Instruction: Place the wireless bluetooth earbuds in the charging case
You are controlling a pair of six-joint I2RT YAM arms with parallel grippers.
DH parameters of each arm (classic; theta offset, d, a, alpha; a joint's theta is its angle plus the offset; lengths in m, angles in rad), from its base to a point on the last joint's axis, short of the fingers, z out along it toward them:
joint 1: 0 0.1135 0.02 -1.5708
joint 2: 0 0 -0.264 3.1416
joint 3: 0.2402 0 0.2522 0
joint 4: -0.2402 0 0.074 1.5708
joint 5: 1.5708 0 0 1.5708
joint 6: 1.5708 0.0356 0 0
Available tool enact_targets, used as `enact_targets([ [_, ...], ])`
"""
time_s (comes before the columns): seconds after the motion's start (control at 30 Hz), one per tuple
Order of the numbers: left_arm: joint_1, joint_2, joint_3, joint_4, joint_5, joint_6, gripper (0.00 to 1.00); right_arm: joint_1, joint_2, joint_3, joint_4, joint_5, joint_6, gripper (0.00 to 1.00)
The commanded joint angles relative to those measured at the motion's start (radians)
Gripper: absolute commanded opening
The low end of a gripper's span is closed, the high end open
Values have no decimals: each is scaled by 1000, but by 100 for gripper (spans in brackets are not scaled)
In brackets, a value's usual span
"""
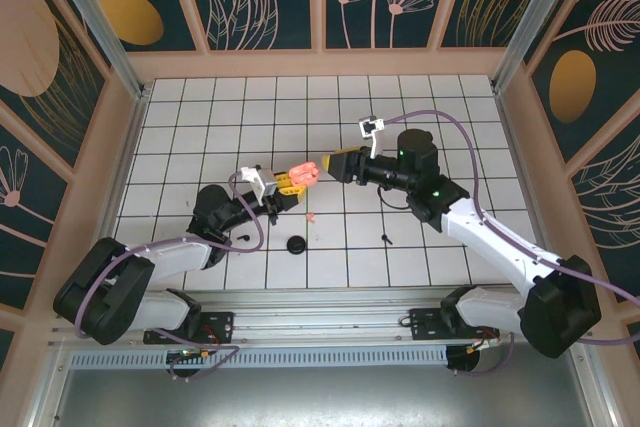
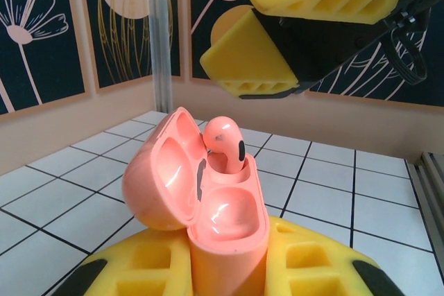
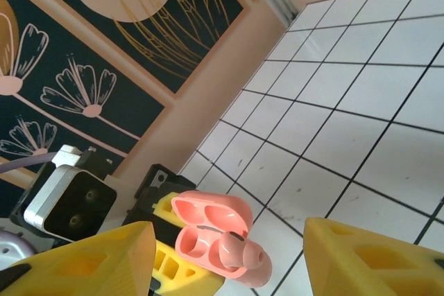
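Observation:
My left gripper (image 1: pixel 290 179) is shut on the base of the salmon-pink charging case (image 2: pixel 229 227), holding it off the table with its lid open. One pink earbud (image 2: pixel 225 142) stands in the far slot with its head poking up; the near slot is empty. My right gripper (image 1: pixel 332 164) hovers just above the case, open and holding nothing, and its yellow fingers (image 2: pixel 250 60) show over the case. From the right wrist, the case (image 3: pixel 208 220) and earbud (image 3: pixel 239 251) lie between those spread fingers. Another pink earbud (image 1: pixel 311 216) and a black earbud (image 1: pixel 387 238) lie on the tiles.
A black round disc (image 1: pixel 296 244) sits on the tiles near the front, with a small black piece (image 1: pixel 243 235) beside the left arm. Wooden walls (image 1: pixel 130 127) with patterned panels ring the white tiled floor. Open tiles stretch behind both grippers.

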Motion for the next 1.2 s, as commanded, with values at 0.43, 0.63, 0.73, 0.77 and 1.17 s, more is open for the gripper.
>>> enact_targets([
  [0.43, -7, -33, 37, -5, 20, 20, 13, -6, 67, 4, 55, -122, 55, 52],
  [0.63, -9, -34, 38, -4, 25, 18, 13, -1, 74, 6, 76, -139, 58, 51],
  [0.73, -9, -31, 42, -6, 26, 18, 13, -1, 79, 11, 84, -149, 59, 49],
  [0.77, -9, -31, 42, -6, 26, 17, 13, -1, 80, 11, 84, -150, 58, 49],
  [1.17, -11, -45, 33, -13, 2, 8, 12, 5, 96, 22, 101, -178, 58, 44],
])
